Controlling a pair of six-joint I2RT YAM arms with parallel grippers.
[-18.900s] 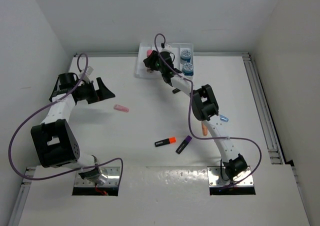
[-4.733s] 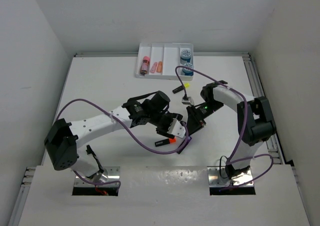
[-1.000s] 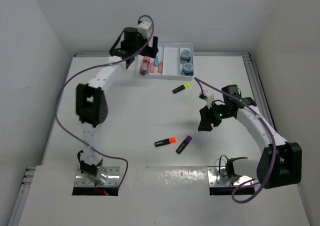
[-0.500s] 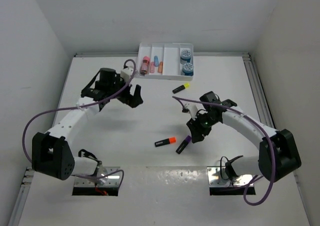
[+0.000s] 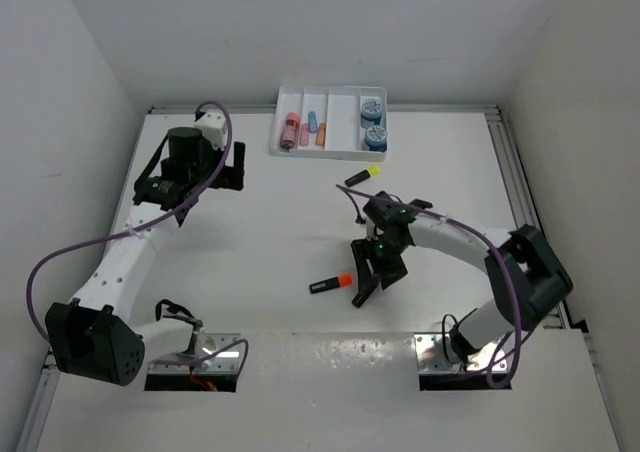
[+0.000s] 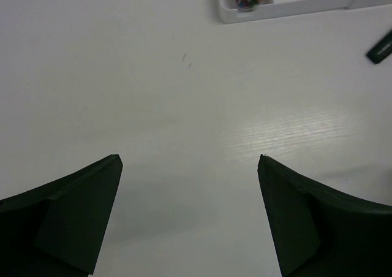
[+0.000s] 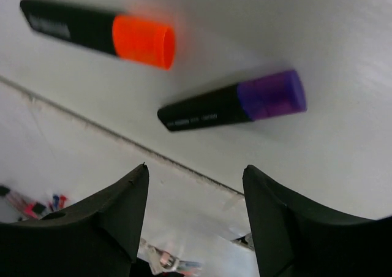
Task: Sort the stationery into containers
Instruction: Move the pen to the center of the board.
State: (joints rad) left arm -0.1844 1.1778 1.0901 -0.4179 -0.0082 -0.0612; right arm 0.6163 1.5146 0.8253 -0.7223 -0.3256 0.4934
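Left end effector [image 5: 232, 167] hangs over the far-left part of the desk [image 5: 260, 242], its fingers spread wide and holding nothing. In the left wrist view [image 6: 188, 159] only bare white surface lies between its tips.

Surface: white and matte, with faint scuffs and a soft glare patch. Plain pale walls [image 5: 80, 62] close it in at left, back and right. Two metal base plates [image 5: 195, 357] sit at the near edge.

Tray [image 5: 330, 90] stands at the far edge against the back wall, its four compartments running front to back.
- Leftmost compartment: one pink stick [image 5: 291, 130].
- Second compartment: three short sticks [image 5: 315, 129] side by side.
- Rightmost compartment: two blue round pieces [image 5: 374, 120], one behind the other.

Yellow highlighter [image 5: 362, 176] lies on the desk just in front of the tray's right end, apart from it. Orange highlighter [image 5: 330, 284] lies near the front centre. Purple highlighter [image 5: 362, 294] lies just beside it to the right, the two not touching.

Right end effector [image 5: 375, 275] is poised directly over the purple highlighter. Its fingers stand wide apart and grip nothing. In the right wrist view [image 7: 196, 166] both markers lie flat just beyond the tips.

A metal rail [image 5: 520, 202] runs along the right edge.
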